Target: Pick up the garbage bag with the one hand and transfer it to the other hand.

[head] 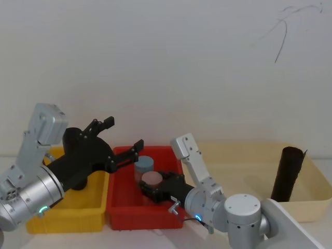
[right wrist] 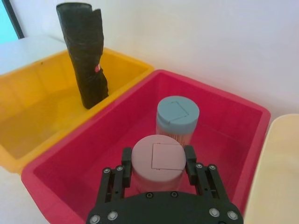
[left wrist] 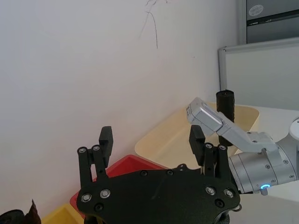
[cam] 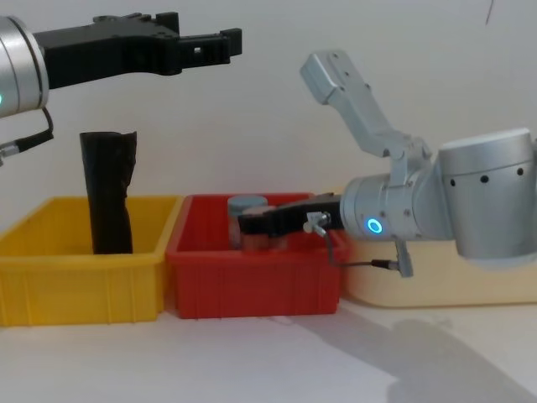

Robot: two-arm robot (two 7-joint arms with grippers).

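White wall behind; three bins: yellow bin [cam: 80, 277], red bin [cam: 252, 285], cream bin [head: 311, 199]. Two black rolls: garbage bag [cam: 107, 201] upright in yellow, second roll [head: 288, 174] in cream. Left gripper [cam: 197, 40] raised, released. Right gripper [right wrist: 156, 161] straddles pink-lidded canister [right wrist: 158, 163], one of two, fingers closed on it.

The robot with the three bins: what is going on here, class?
One jar is held. The left hand hangs open, high above the yellow bin, where a black garbage bag stands upright. The right hand sits low in the red bin, its fingers on either side of a pink-lidded jar, with a blue-lidded jar behind. A second black roll stands in the cream bin.
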